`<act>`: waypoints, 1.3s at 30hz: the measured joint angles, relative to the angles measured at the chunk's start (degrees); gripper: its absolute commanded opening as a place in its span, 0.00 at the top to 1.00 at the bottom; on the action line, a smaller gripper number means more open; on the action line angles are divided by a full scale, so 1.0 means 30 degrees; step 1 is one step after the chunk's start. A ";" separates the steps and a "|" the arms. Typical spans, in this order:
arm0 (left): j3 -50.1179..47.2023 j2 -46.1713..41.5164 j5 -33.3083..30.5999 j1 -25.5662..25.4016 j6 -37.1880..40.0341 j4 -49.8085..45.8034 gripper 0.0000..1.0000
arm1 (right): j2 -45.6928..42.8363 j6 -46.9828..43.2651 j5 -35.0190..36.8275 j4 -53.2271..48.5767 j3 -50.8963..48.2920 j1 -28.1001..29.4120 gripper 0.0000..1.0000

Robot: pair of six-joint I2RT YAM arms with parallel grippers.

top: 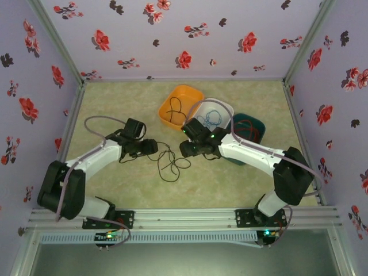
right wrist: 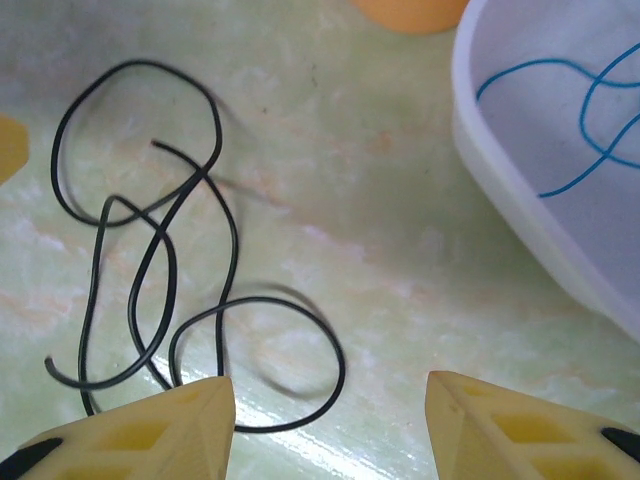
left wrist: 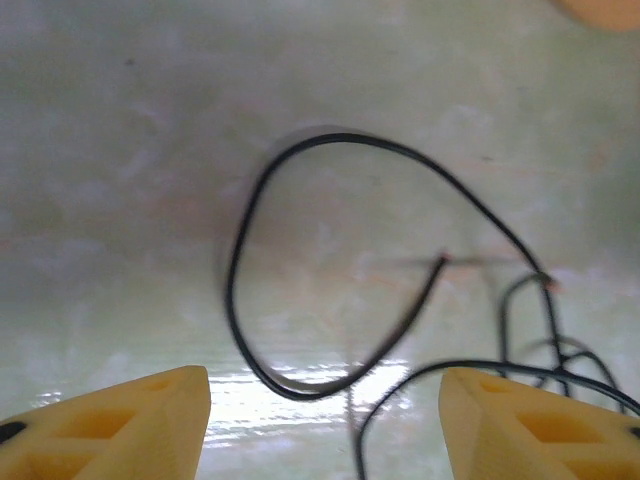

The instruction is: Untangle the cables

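Sorting bowls: orange bowl (top: 165, 112) with a black strand, white bowl (top: 199, 106) with the blue cable (top: 211, 119), green bowl (top: 261, 131) with the red cable (top: 247, 125); seemingly one colour per bowl, to keep freed wires apart.
Black cable (top: 169, 161): loose on the table (top: 115, 190) between both grippers, looped and crossing itself.
Left gripper (left wrist: 325, 385): released, nothing gripped; cable loop ahead of the tips, one strand just beside the right finger.
Right gripper (right wrist: 330, 395): spread, empty; loops ahead, nearest curve beside the left finger.

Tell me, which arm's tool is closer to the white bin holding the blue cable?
Right. The right tool hovers beside the white bin; the left tool is farther left.
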 measured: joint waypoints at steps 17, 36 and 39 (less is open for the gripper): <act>0.1574 0.4269 -0.1137 0.0248 0.0991 -0.0277 0.59 | 0.1639 0.0262 -0.0503 0.0146 0.0124 0.1712 0.40; 0.1625 0.4313 -0.2164 0.0313 0.1035 -0.0772 1.00 | 0.5399 0.2237 -0.3643 0.2973 0.1494 0.0510 0.85; 0.1603 0.4248 -0.2215 0.0313 0.0976 -0.0765 1.00 | 0.5377 0.2280 -0.3898 0.3213 0.1523 0.0481 1.00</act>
